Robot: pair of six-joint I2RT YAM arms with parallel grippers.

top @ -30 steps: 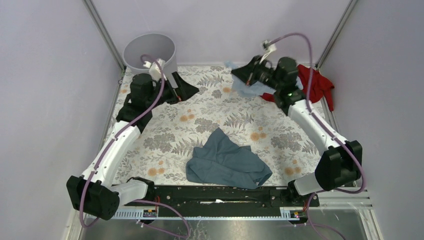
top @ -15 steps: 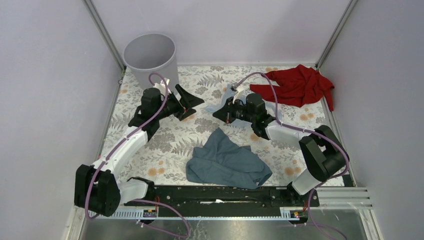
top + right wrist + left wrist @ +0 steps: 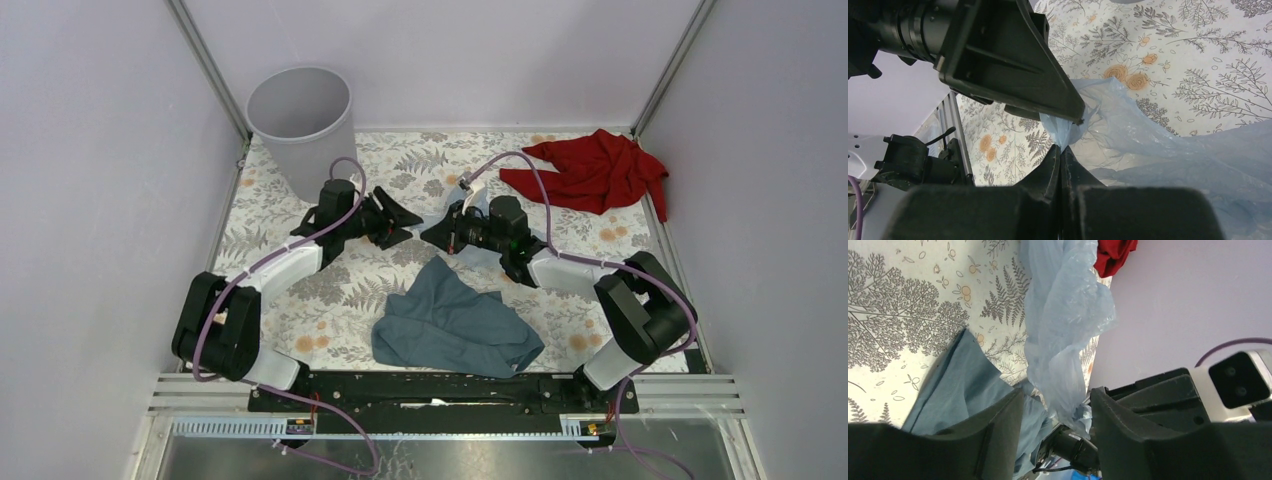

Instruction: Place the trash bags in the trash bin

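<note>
The pale-blue translucent trash bag (image 3: 1158, 145) hangs from my right gripper (image 3: 1060, 150), which is shut on a pinched corner of it. In the left wrist view the bag (image 3: 1063, 315) drapes down between the spread fingers of my left gripper (image 3: 1057, 407), which is open around its lower end. In the top view the two grippers meet tip to tip at mid-table, left (image 3: 403, 216) and right (image 3: 433, 234), and the bag is mostly hidden between them. The light-grey trash bin (image 3: 300, 112) stands upright at the back left, apart from both grippers.
A slate-blue cloth (image 3: 455, 322) lies crumpled on the floral mat just in front of the grippers. A red cloth (image 3: 596, 172) lies at the back right corner. Walls and frame posts close in the back and both sides.
My right arm has carried the bag from the back right to mid-table. My left arm has swung from beside the bin toward the centre, and its open fingers now bracket the bag's end.
</note>
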